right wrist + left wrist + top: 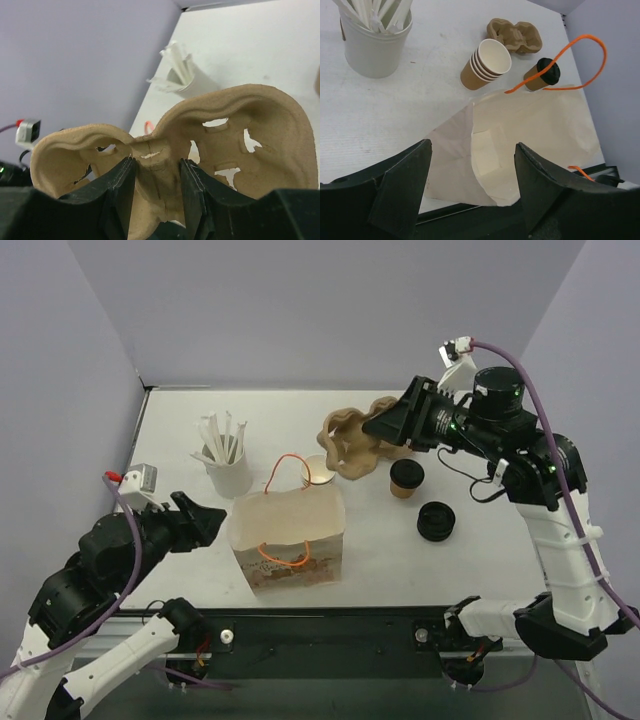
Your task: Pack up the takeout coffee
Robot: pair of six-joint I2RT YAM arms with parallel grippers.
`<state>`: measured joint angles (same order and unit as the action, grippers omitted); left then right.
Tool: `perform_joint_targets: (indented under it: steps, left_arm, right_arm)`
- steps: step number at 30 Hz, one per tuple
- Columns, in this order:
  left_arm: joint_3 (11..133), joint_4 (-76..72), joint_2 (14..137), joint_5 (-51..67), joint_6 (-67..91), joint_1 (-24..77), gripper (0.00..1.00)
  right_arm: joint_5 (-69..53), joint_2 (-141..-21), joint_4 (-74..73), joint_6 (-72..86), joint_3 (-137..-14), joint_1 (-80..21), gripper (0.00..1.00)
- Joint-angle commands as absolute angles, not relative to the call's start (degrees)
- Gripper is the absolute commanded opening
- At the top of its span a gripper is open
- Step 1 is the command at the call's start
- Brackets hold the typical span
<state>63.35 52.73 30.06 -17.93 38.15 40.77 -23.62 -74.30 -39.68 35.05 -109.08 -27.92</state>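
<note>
**Coffee on the table, carrier in your right gripper**

Nearest you, your left gripper (pixel 472 147) stands wide open with nothing in it, at the left edge of the paper bag (pixel 290 540). From its wrist camera the bag's open mouth lies between the two black fingers (pixel 402 190). Whether either finger touches the paper, you cannot tell. The bag stands upright at the near middle of the table (pixel 390 565), with its orange handles (pixel 587 36) sticking up.

To the right of the bag sits a stack of black lids (pixel 436 521). Just beyond that stack is the takeout coffee cup (pixel 405 480) — a small tan cup, upright on the table, its black lid (pixel 407 472) on. It is outside the bag and clear of both grippers.

Behind the bag a stack of tan cups (pixel 487 64) stands upright. Farther left stands a white cup (pixel 230 472) full of white sticks — straws or stirrers, you cannot tell which.

Farthest out, your right gripper (pixel 156 165) is partly closed on the middle ridge of a pulp cup carrier (pixel 250 130). One finger presses each side, and the carrier hangs tilted beyond the coffee cup.
</note>
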Motion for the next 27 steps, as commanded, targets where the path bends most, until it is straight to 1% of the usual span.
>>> perform_joint_targets:
  steps: [1, 3, 4, 5, 7, 8, 11, 15, 18, 23, 27]
  left_arm:
    - [68.03, 58.89, 28.48, -14.51, 44.30, 40.52, 0.77]
    - [67.59, 58.97, 27.08, -14.33, 43.16, 40.52, 0.77]
    - [67.15, 59.06, 26.46, -14.24, 41.68, 40.52, 0.77]
    - [66.80, 59.06, 26.02, -14.24, 41.23, 40.52, 0.77]
    - [65.92, 58.71, 24.79, -14.33, 40.08, 40.52, 0.77]
    - [65.83, 58.80, 24.26, -14.59, 39.99, 40.52, 0.77]
    - [65.48, 59.15, 23.30, -16.08, 40.78, 40.52, 0.77]
    - [64.78, 56.96, 22.59, -15.47, 41.05, 40.52, 0.77]
    - [63.72, 56.25, 23.03, -15.12, 40.87, 40.52, 0.76]
    - [63.19, 55.46, 22.77, -15.47, 41.04, 40.52, 0.74]
    - [63.28, 55.98, 21.89, -16.87, 42.09, 40.52, 0.73]
  right_arm:
    - [-26.47, -67.77, -39.90, 44.72, -104.61, -38.10, 0.36]
    - [-22.26, -65.67, -39.82, 45.87, -102.40, -44.17, 0.36]
    - [-16.23, -65.22, -39.81, 46.66, -101.35, -47.17, 0.36]
    - [-13.30, -64.95, -39.73, 47.10, -100.03, -53.37, 0.36]
    - [-6.36, -65.91, -39.55, 48.24, -99.41, -57.73, 0.36]
    - [-4.76, -67.48, -39.46, 49.82, -99.58, -60.88, 0.36]
    - [-0.18, -71.69, -37.71, 51.50, -100.80, -64.94, 0.36]
    - [6.57, -77.16, -37.62, 54.31, -103.62, -67.84, 0.36]
    - [8.43, -80.15, -37.18, 56.24, -104.06, -68.55, 0.36]
    - [12.56, -82.09, -37.18, 58.01, -103.54, -69.17, 0.36]
    - [16.07, -81.39, -37.44, 59.23, -101.43, -69.26, 0.36]
